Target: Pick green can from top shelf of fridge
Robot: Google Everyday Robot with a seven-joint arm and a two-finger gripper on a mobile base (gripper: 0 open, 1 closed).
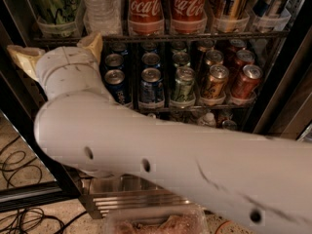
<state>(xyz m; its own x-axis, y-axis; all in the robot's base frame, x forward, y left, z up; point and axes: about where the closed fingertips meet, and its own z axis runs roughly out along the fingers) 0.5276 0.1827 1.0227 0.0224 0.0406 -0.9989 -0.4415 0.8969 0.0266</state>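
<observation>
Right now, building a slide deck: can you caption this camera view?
Open gripper hovers below the green can on the top shelf; white arm fills the foreground.

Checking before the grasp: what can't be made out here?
Camera view:
green can: top cut off by the upper edge.
lowest rack's drinks: mostly hidden behind the arm.
pincer, below the top shelf at picture left: open, palm hidden by the wrist.
</observation>
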